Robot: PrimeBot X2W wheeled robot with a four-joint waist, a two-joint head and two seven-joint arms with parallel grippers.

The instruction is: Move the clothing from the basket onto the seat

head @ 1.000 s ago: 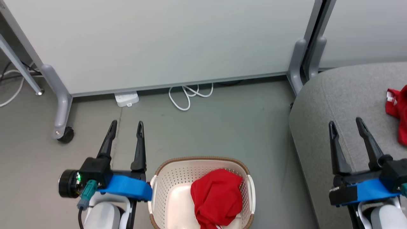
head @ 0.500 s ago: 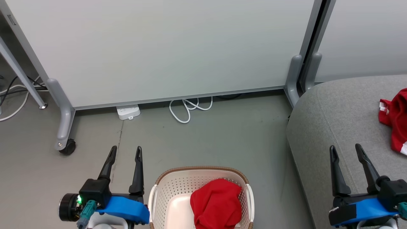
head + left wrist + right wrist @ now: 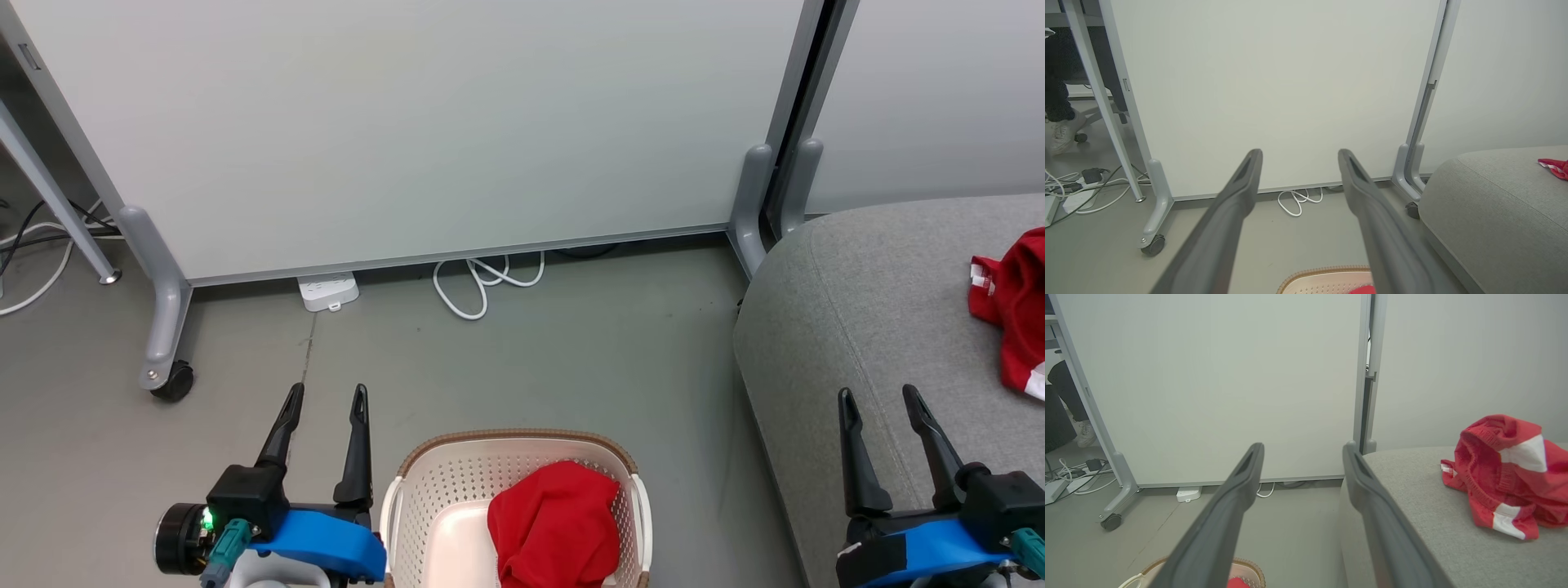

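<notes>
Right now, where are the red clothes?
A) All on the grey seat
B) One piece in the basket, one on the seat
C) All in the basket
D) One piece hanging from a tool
B: one red piece sits in the basket, while another red piece lies on the grey seat.
</notes>
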